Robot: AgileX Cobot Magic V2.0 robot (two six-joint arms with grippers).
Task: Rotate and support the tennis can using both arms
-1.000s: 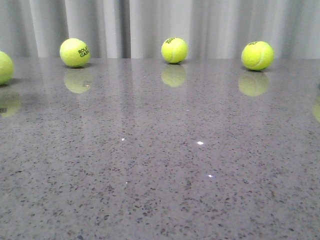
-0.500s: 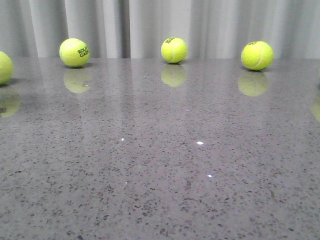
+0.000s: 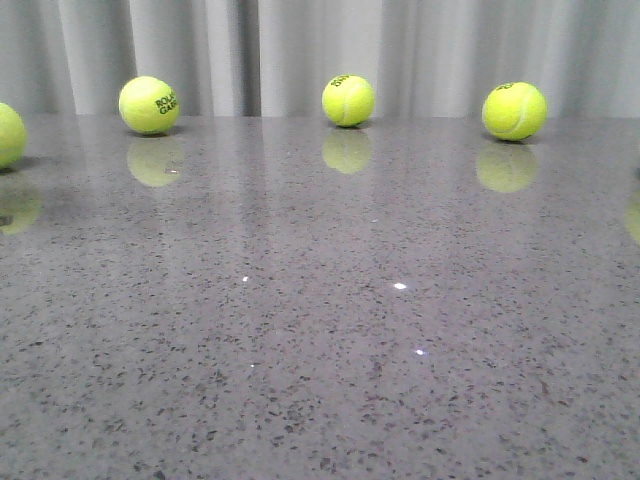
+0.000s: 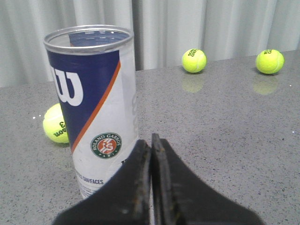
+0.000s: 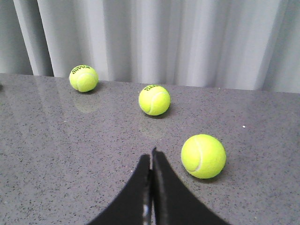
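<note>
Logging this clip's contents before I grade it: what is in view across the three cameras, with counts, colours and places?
tennis can: one, clear with navy-and-white label, orange stripe, silver rim; upright on the table, open top, seen only in the left wrist view.
tennis balls: yellow-green; four along the far edge in the front view, one at its left border.
table: one, grey speckled, glossy.
curtain: grey, behind the table.
left tool: black, shut, empty, near the can.
right tool: black, shut, empty.

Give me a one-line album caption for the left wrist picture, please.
Shut left pincer facing an upright, open Wilson tennis can on a grey table, three tennis balls scattered around.
</note>
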